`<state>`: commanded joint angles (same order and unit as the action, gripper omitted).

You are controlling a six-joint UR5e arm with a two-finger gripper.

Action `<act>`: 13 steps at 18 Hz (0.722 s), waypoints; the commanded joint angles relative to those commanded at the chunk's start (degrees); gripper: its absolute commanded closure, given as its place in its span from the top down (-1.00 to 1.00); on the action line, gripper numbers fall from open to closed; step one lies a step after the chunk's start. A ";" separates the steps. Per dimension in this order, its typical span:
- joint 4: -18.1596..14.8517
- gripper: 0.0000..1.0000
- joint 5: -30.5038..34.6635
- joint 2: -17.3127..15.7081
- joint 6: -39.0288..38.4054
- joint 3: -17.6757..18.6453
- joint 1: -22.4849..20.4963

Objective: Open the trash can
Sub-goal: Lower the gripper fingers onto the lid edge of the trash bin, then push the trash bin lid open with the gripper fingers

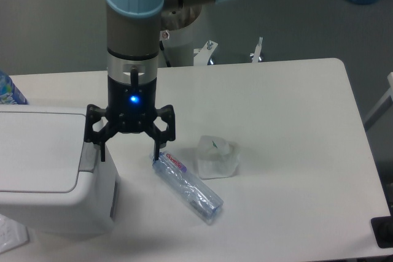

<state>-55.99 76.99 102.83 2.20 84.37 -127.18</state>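
While its flat lid lies shut, the trash can [46, 170] looks white and boxy.

You see the trash can [46, 170] at the worktop's [288, 139] left edge, its lid down and its grey push tab [88, 154] on the side toward the gripper [129, 154]. The gripper hangs with its fingers [102, 149] spread wide, one above the tab and the other above the cap end of a clear bottle [187, 189]. The bottle lies on its side near the front edge, with a crumpled wrapper [217, 156] just beside it.
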 joint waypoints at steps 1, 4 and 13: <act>0.00 1.00 0.00 0.00 0.00 0.00 0.09; 0.00 1.00 0.09 0.00 0.00 0.18 0.70; 0.00 1.00 0.09 -0.09 0.09 0.88 0.79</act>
<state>-55.99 77.08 102.74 2.29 85.25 -126.39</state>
